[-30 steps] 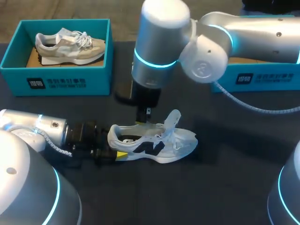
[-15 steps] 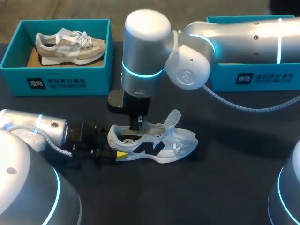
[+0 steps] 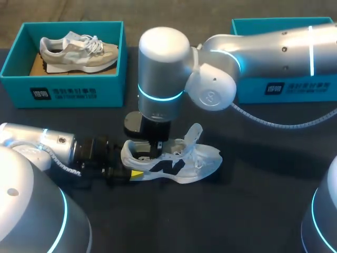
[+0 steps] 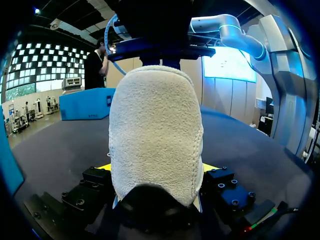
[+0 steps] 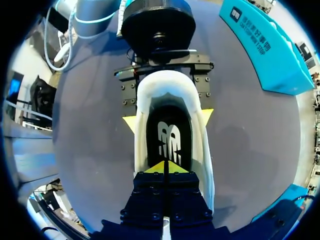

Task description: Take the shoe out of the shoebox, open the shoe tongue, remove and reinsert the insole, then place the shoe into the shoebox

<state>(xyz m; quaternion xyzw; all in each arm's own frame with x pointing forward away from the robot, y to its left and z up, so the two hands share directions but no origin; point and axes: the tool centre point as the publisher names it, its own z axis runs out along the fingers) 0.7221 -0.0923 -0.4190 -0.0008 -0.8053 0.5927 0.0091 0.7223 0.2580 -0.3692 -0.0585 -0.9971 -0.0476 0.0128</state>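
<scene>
Head view shows the white shoe (image 3: 179,161) lying on its sole on the dark table (image 3: 253,211), toe toward my right and its tongue (image 3: 196,132) standing up. My left gripper (image 3: 131,169) comes in low from the left and pinches the heel; only one yellow tip shows from here. My right arm reaches past the middle and points straight down, with the right gripper (image 3: 155,149) inside the shoe's opening. Its fingertips are hidden there by the collar.

Right wrist view fills that gap. Its own two yellow tips are pressed together just above the dark insole (image 5: 170,132), which lies flat inside the shoe. Whether they touch the insole is hard to tell, and probably nothing is held between them. The same view shows both yellow tips of the left gripper against the two sides of the heel.

Left wrist view is mostly filled by the fuzzy heel, standing upright between that gripper's fingers, with a yellow tip showing on either side.

The head view takes in both teal boxes: the left shoebox (image 3: 63,92) at the far left holds a second shoe (image 3: 79,51), and the right shoebox (image 3: 284,87) lies partly behind my right arm.
</scene>
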